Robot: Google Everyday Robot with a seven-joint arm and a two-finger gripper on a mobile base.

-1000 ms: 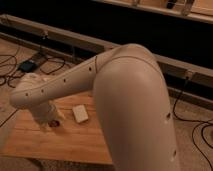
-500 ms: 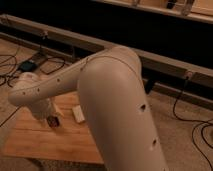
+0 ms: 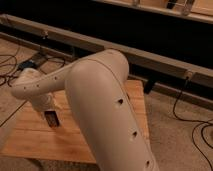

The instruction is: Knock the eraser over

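Where the cream-white robot arm (image 3: 95, 95) ends at the left, its pale two-finger gripper (image 3: 51, 120) hangs just above the light wooden tabletop (image 3: 35, 142). The dark eraser can be seen just below the gripper, its long axis running roughly up and down in the picture, but whether it stands on end cannot be judged.

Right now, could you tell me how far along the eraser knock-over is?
Nothing visibly done: whether the eraser has toppled cannot be told. In hand: the gripper sits low over the left of the wooden table, below the arm. Left: the knock itself.
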